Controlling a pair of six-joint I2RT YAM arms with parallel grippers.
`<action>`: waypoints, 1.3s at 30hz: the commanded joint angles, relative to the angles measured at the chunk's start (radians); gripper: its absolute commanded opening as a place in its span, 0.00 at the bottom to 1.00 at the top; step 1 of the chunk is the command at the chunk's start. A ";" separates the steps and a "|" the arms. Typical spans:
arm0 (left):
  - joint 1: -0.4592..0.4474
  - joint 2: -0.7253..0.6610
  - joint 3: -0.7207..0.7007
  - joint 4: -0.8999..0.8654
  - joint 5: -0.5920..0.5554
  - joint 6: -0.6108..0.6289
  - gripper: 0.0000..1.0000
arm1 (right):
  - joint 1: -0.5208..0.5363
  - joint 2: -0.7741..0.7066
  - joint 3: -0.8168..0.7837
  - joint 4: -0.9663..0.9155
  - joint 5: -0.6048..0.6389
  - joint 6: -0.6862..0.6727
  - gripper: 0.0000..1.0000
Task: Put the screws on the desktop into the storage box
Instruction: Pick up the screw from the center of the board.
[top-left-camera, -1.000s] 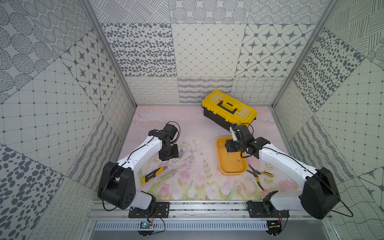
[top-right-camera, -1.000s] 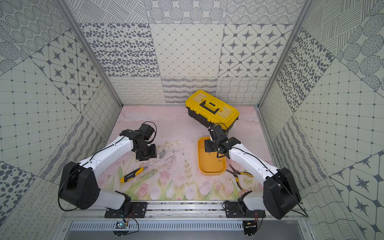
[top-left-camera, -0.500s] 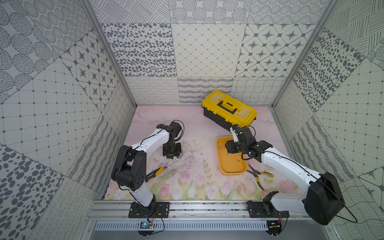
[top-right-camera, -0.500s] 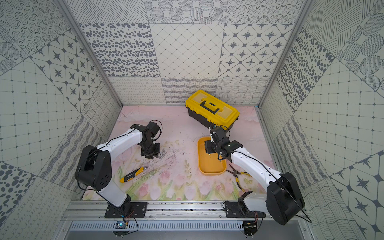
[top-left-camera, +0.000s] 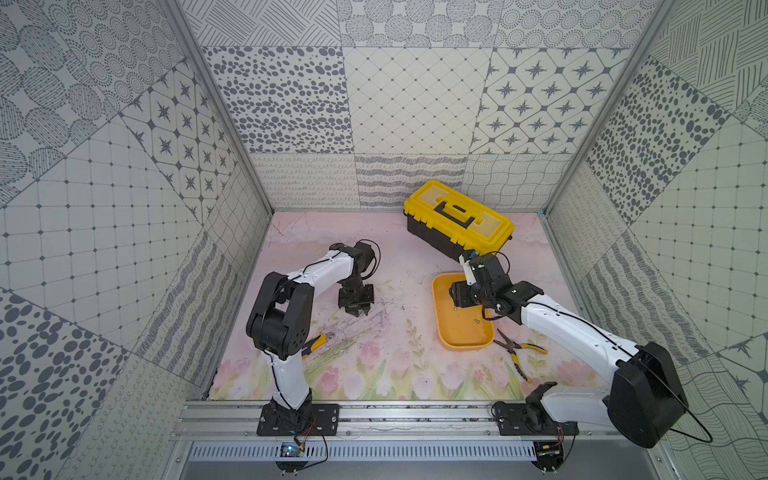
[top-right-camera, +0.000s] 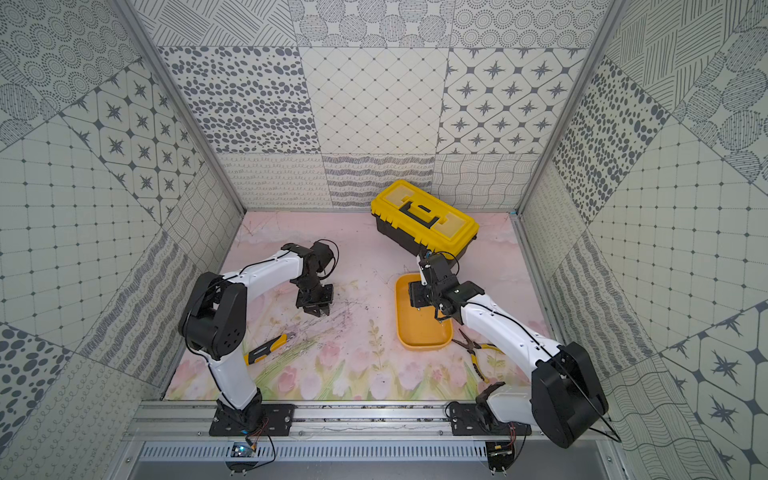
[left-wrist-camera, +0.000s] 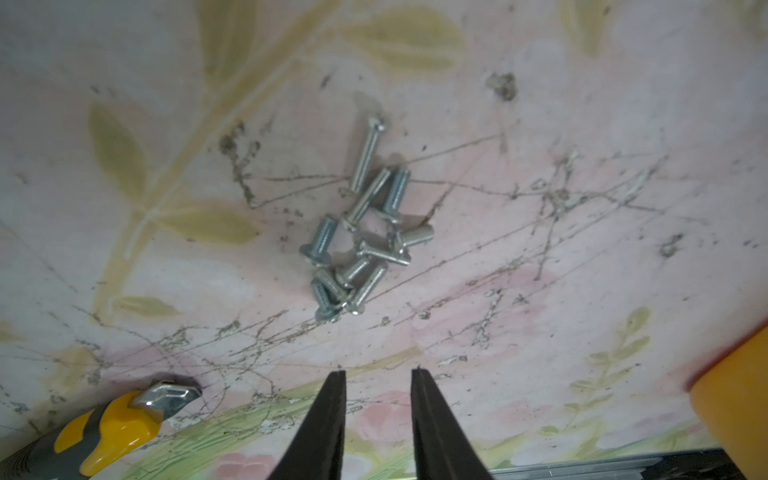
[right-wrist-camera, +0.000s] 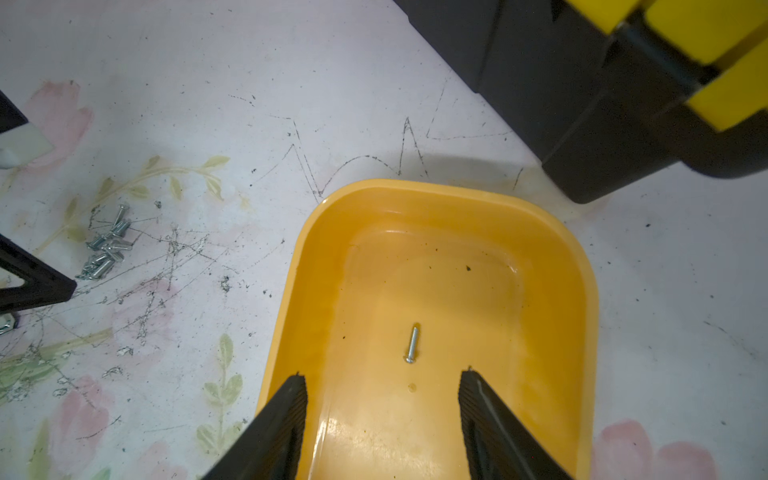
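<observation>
Screws piled on desktop; my left gripper narrowly parted, empty, near them. My right gripper spread wide, empty, over storage box holding one screw.

Shiny silver metal screws lie on the matt, scratched desktop; the storage box looks like glossy, smooth plastic.
</observation>
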 joint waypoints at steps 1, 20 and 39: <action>-0.013 0.041 0.038 -0.042 -0.002 0.035 0.30 | 0.003 0.008 -0.008 0.040 -0.002 -0.009 0.63; -0.013 0.100 0.051 -0.054 -0.094 0.044 0.28 | 0.003 0.051 -0.002 0.046 -0.025 -0.007 0.63; 0.000 0.042 0.047 -0.042 -0.121 0.052 0.31 | 0.003 0.071 -0.003 0.046 -0.041 -0.006 0.63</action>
